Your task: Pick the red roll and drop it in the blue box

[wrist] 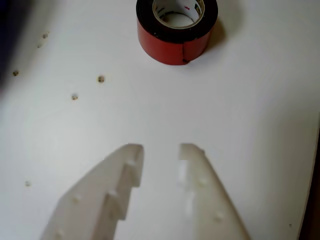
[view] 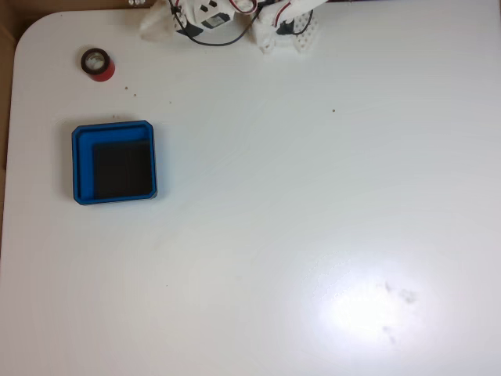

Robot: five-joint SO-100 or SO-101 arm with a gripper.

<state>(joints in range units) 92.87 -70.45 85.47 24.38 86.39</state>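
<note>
- Looking through the wrist view: tool [wrist: 161,150] is open, both white fingers spread with bare counter [wrist: 260,125] showing in the gap, holding nothing.
- I judge we're at the approach step. Nothing picked, nothing dropped. Left to do: close in, grasp, lift, carry to the box, release.
- Just ahead of the fingertips, apart from them, sits the red roll [wrist: 177,30]. It stands flat on its end, hollow centre up, roughly lined up with the gap, slightly to the right of it.
- Roll look: short cylinder, red side wall, dark ring on top, pale inner core with a bit of print on it. A tape seam shows on the near side.
- A few small brown specks [wrist: 101,79] lie on the counter left of the roll, clear of the path.
- In the fixed view the roll [view: 98,63] is near the upper-left corner of the white counter, with the blue box [view: 114,161] below it, near but not touching.
- Box is a shallow square tray, blue rim, black floor, empty as far as I can see.
- Arm base and wiring [view: 227,22] sit at the top edge of the fixed view.
</note>
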